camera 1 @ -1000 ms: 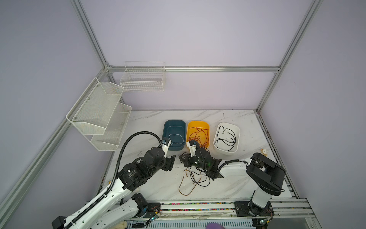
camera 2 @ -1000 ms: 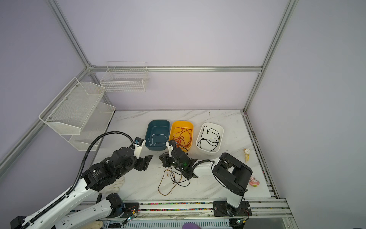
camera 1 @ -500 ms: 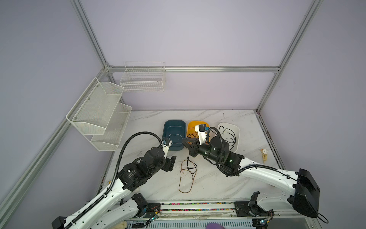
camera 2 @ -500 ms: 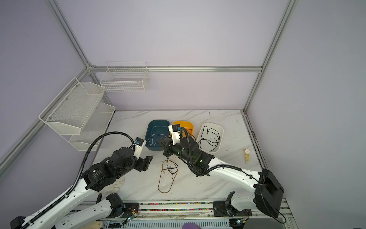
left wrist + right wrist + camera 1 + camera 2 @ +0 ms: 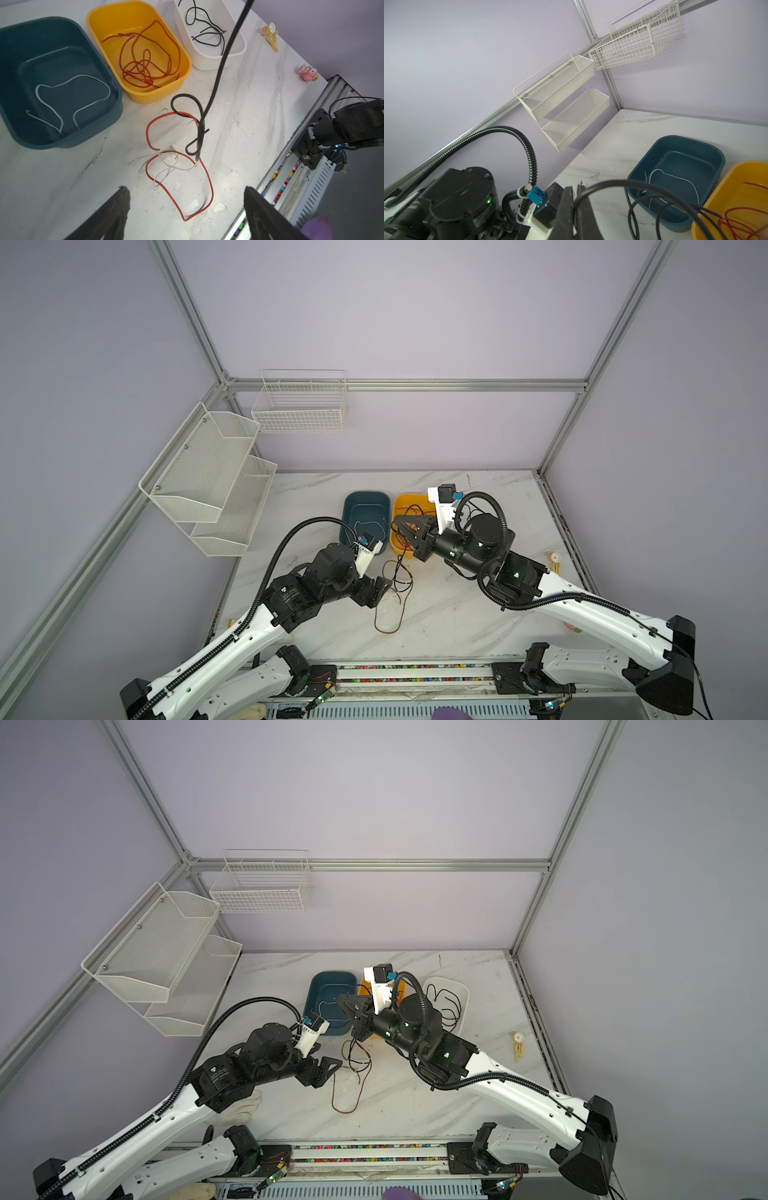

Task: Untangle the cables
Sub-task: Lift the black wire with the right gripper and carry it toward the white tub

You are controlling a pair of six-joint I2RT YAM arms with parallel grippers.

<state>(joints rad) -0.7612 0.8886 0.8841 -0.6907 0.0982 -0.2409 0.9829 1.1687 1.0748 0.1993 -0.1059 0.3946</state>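
Observation:
A tangle of cables lies on the marble table in front of the bins: a red cable (image 5: 209, 182), a thin white cable (image 5: 166, 166) and a black cable (image 5: 200, 124). The black cable rises taut from the knot up to my right gripper (image 5: 400, 526), which is shut on it (image 5: 612, 182) above the yellow bin's near edge. My left gripper (image 5: 187, 190) hovers low just left of the tangle, open with nothing between its fingers. In both top views the red loop (image 5: 345, 1110) trails toward the front edge.
Three bins stand in a row behind the tangle: teal bin (image 5: 99, 133) holding a white cable, yellow bin (image 5: 182, 79) with red-orange cables, white bin (image 5: 207, 62) with black cables. Small toys (image 5: 308, 73) lie at the right edge. Mesh racks (image 5: 208, 481) hang on the left wall.
My right arm has unfolded and risen from the tangle toward the yellow bin, pulling the black cable up taut. The pile has stretched thinner. My left arm has moved a little toward the tangle and turned.

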